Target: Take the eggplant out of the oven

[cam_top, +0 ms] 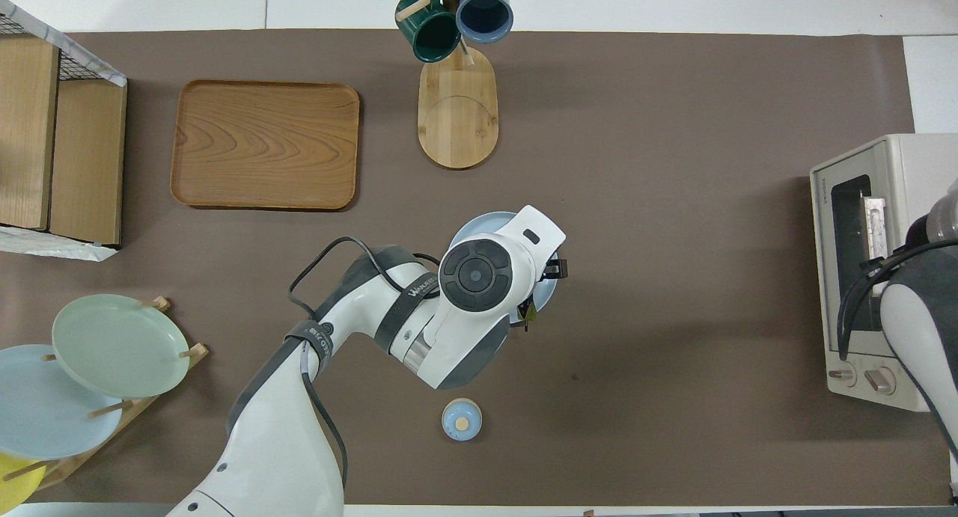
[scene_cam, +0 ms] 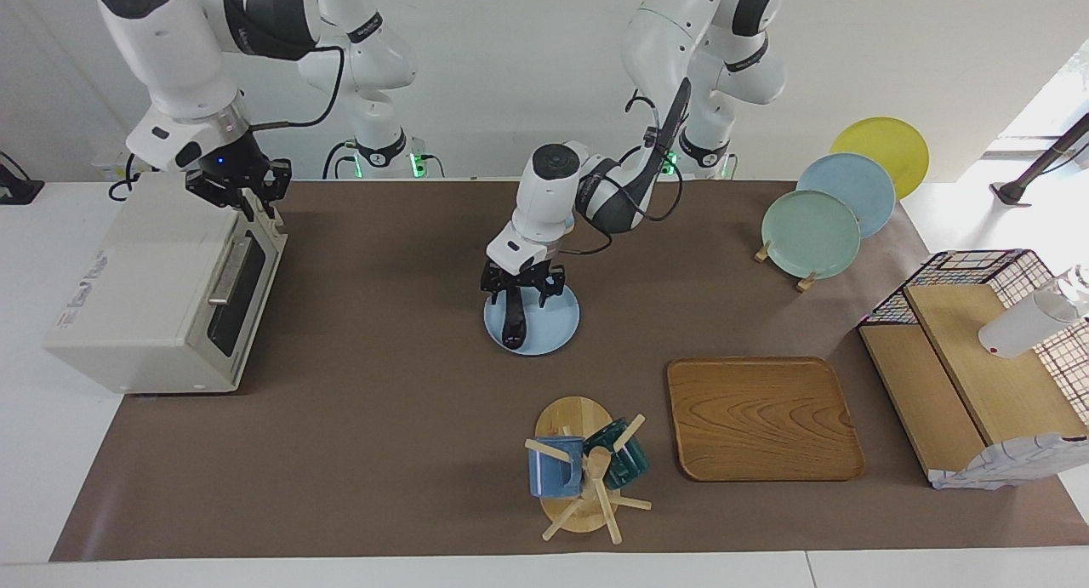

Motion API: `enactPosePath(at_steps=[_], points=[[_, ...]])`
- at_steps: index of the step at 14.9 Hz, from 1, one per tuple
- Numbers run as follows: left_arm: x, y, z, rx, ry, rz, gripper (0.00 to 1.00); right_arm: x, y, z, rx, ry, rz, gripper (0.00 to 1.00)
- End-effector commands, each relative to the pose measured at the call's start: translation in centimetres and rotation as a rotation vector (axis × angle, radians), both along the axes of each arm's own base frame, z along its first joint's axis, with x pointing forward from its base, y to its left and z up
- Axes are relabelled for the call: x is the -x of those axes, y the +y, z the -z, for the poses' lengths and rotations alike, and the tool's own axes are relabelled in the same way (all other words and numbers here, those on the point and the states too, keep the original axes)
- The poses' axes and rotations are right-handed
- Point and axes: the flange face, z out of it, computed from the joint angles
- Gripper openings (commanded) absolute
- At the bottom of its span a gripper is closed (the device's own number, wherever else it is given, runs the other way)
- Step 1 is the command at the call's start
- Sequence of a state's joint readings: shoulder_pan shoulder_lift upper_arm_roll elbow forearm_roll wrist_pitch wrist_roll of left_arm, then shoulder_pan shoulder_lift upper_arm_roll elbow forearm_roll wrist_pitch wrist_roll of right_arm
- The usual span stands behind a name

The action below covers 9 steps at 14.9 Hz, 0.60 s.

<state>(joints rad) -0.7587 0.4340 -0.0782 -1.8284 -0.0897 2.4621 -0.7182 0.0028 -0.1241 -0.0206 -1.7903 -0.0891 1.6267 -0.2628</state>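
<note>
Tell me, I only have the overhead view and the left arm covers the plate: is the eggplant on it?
Observer: Yes. The eggplant lies on the plate, out of the oven.
Operator: Is the left gripper gripping it?
Observer: No. The left gripper is open, right over the eggplant's end nearer the robots; I cannot tell if it touches.
Operator: Where is the right gripper? Its arm hides it here.
Observer: The right gripper is at the oven's top front edge, above the door.
</note>
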Motion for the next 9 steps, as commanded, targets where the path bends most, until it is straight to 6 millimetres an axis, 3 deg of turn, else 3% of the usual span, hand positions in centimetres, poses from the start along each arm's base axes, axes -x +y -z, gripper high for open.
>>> enactPosePath(at_steps=[1, 9], points=[[0.7, -0.3, 0.6, -0.004, -0.026, 0.003, 1.00, -2.9, -0.8, -0.3, -0.027, 0.032, 0.036, 0.97], [0.9, 0.0, 1.0, -0.009, -0.023, 0.002, 1.00, -2.1, -0.8, 0.4, -0.025, 0.084, 0.110, 1.00]])
